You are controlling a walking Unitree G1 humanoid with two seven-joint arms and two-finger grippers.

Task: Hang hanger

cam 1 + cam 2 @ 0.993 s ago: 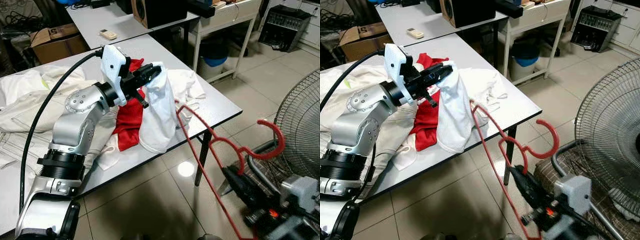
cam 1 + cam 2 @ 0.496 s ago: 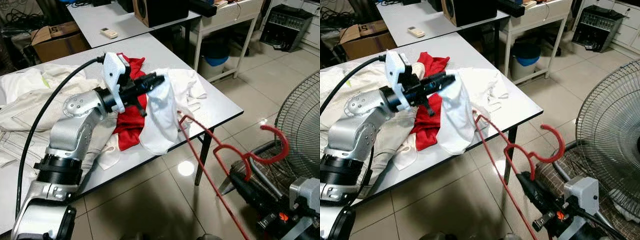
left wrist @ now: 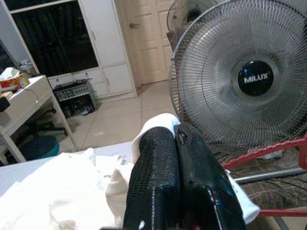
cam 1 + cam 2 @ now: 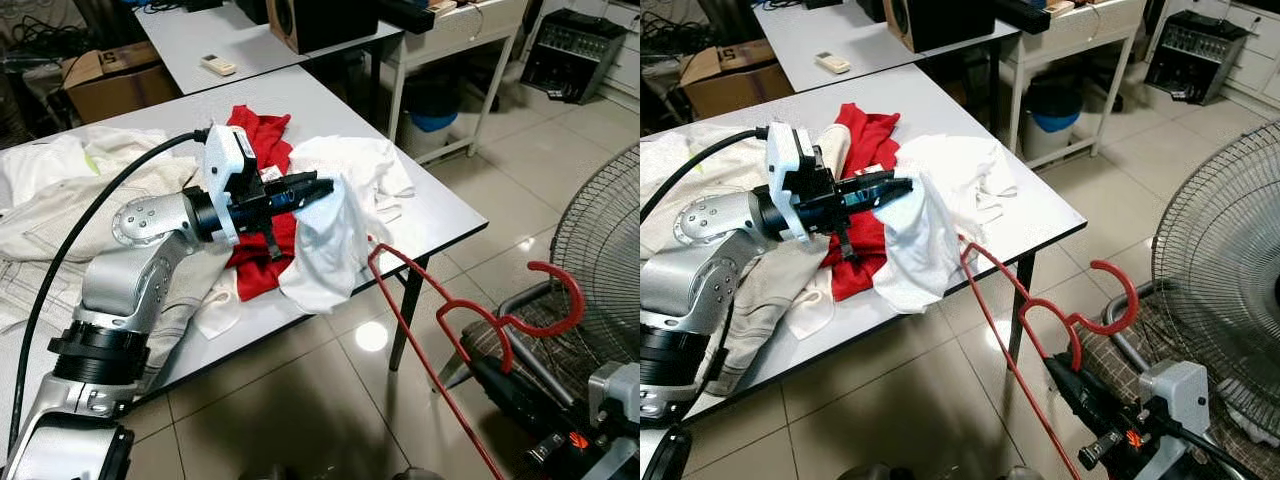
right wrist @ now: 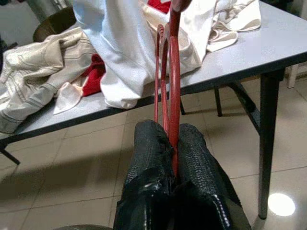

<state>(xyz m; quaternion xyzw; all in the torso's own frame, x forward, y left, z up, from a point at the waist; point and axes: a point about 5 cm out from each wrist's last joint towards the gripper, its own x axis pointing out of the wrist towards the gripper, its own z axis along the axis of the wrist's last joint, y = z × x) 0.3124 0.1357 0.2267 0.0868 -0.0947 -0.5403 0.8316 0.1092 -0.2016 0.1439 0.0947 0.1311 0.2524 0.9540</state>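
The bench (image 4: 440, 215) in front of me carries a heap of clothes: pale garments (image 4: 60, 210) on my left, a red cloth (image 4: 262, 150) in the middle, and a white shirt (image 4: 335, 235) near the front edge, partly draped over it. A fan (image 4: 605, 260) stands on the floor to my right. My left end effector (image 4: 318, 187) reaches over the bench, its fingers pressed together on a fold of the white shirt, lifting that part clear of the pile while the rest trails on the bench top. My right end effector (image 5: 171, 143) sits low, beside the bench and near the fan, clamped on the neck of the red hanger (image 4: 455, 310), just below the hook; the hanger stands tilted, hook (image 4: 555, 295) up toward the fan and one shoulder end just beside the hanging shirt at the bench edge. As I judge it, both grasps are made but the job is early: the hanger is not yet inside the shirt, so threading it into the garment and then hanging it somewhere remain.
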